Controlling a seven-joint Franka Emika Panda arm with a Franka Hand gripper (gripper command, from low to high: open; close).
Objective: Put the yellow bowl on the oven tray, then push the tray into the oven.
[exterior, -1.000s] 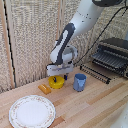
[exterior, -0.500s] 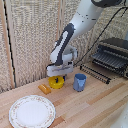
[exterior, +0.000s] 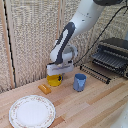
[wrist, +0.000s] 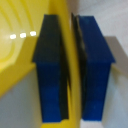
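Claw (exterior: 56, 75) down on the yellow dish (exterior: 54, 80), that's where things stand. From the wrist view the two blue fingers (wrist: 95, 70) are pinched nearly together with the dish's thin yellow rim (wrist: 68, 60) caught between them, so I'd call the grip made. The dish sits on the table (exterior: 95, 107), just beside the blue cup (exterior: 79, 81) and near a small orange block (exterior: 44, 89); I can't tell whether it has left the wood. The baking sheet (exterior: 95, 72) juts from the oven (exterior: 114, 54), well apart on the exterior view's right. To my eye the next move is a gentle lift, then a carry past the cup, keeping the dish level, to set it on the baking sheet.
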